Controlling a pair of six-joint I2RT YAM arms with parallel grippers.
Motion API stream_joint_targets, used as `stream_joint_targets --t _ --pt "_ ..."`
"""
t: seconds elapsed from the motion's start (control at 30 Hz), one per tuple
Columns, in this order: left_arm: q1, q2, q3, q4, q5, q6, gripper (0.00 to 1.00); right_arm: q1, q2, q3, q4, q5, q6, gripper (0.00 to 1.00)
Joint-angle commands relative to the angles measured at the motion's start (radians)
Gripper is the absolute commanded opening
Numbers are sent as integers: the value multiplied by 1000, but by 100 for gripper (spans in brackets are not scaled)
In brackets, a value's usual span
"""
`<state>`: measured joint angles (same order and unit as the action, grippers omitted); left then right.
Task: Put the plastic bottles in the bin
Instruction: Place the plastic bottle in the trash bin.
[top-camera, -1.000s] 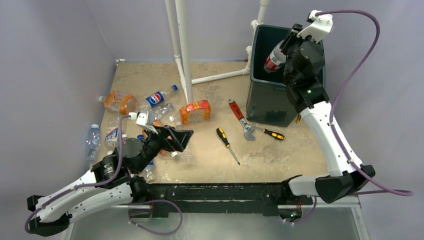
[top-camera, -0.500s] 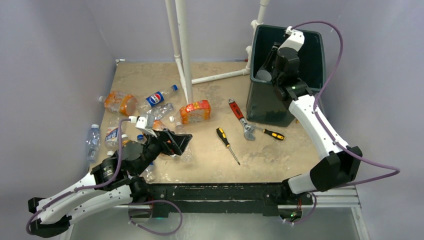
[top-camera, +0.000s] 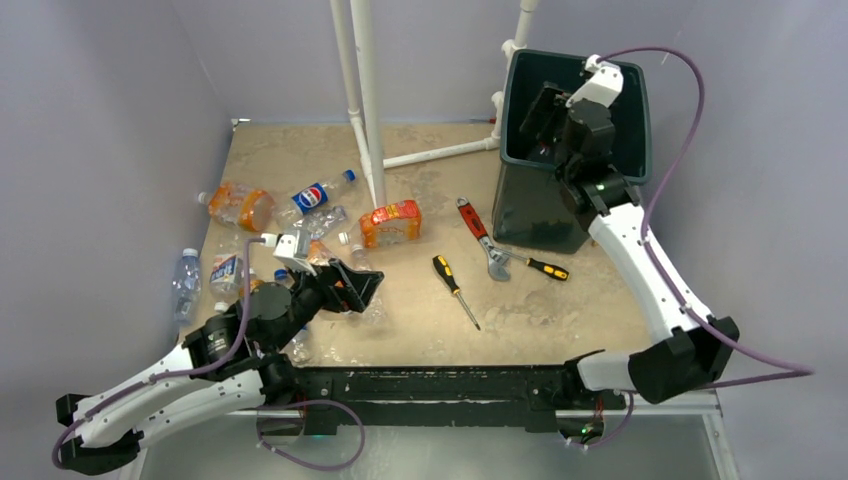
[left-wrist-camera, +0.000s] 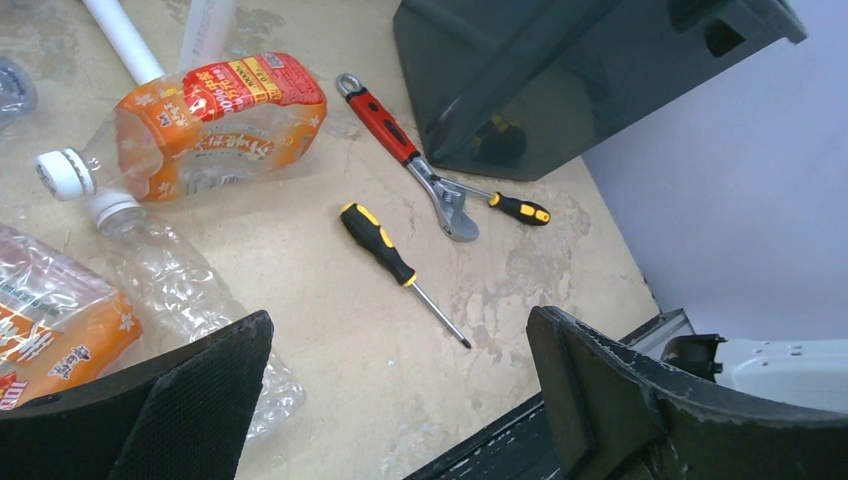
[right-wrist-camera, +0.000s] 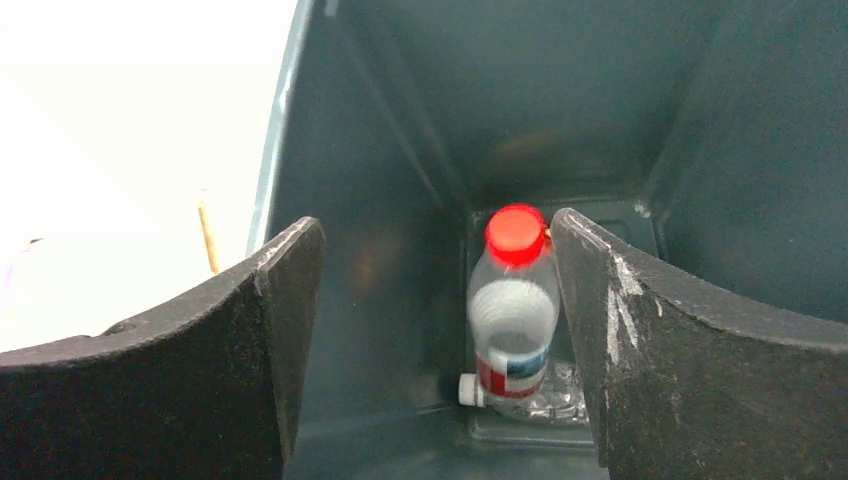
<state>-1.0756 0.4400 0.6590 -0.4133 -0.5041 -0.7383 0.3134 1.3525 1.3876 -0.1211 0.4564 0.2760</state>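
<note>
**Bottle released: right jaws open over the bin**

Nearest the bases, the left jaws stand wide and hold nothing. They are poised well above the cluster of bottles on the left side of the tabletop. A crushed clear bottle lies just by one finger, with an orange-labelled bottle beyond it. A Pepsi bottle, an orange-tinted bottle and a small clear bottle lie further off. Compared with a second ago, these jaws have crept only slightly, and none of these bottles has moved.

In the middle, a screwdriver, a second screwdriver and the red-handled wrench lie where they did. They are no part of the job.

At the far right, the right jaws hang in the mouth of the bin, spread wide and empty. A second ago they were clamped on a red-labelled bottle above the rim, and half a second ago they were dipping inside. Now a red-capped bottle rests at the bin's bottom corner, seen between the fingers, with a white cap beside its base. That delivery looks complete, but most bottles are still on the tabletop. The next pick probably falls to the left side.
</note>
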Motion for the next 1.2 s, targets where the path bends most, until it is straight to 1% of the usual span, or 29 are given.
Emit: stream_joint_targets --t 0.0,0.1,0.17,0.23,0.33,0.37,0.5,0.6,0.7,0.77,0.83,0.9,0.97,1.07,1.17 --pt "0 24 45 -43 -34 -9 99 16 -102 63 -6 -6 -2 86" --pt "-1 37 69 -96 -90 -28 99 58 -190 59 10 -50 -24 89" --pt "0 38 80 -118 -115 -45 99 112 -242 56 20 -108 -53 89" --pt "0 22 77 -101 -109 -49 99 183 -275 59 13 -165 -84 89" --pt "0 -26 45 -72 -139 -88 99 264 -300 50 -19 -340 -103 89" --pt "0 -44 34 -77 -164 -132 99 292 -306 37 -29 -395 -106 88" --pt "0 -96 16 -137 -243 -214 99 437 -325 -68 -25 -506 -107 87" --pt "-1 -104 34 -225 -270 -262 99 549 -336 -190 31 -570 -84 86" --pt "0 -113 47 -317 -311 -343 99 656 -338 -321 99 -552 -39 86" --pt "0 -126 47 -368 -335 -383 99 718 -332 -402 143 -513 -10 86" --pt "0 -145 39 -400 -350 -407 99 763 -313 -472 188 -499 18 86" --pt "0 -166 25 -392 -347 -406 99 797 -287 -519 218 -465 56 86" --pt "0 -186 14 -375 -339 -394 99 818 -262 -575 259 -417 96 89" --pt "0 -209 -4 -343 -331 -379 99 820 -195 -637 349 -402 166 91" --pt "0 -219 -10 -321 -322 -358 99 821 -75 -644 414 -389 233 93"
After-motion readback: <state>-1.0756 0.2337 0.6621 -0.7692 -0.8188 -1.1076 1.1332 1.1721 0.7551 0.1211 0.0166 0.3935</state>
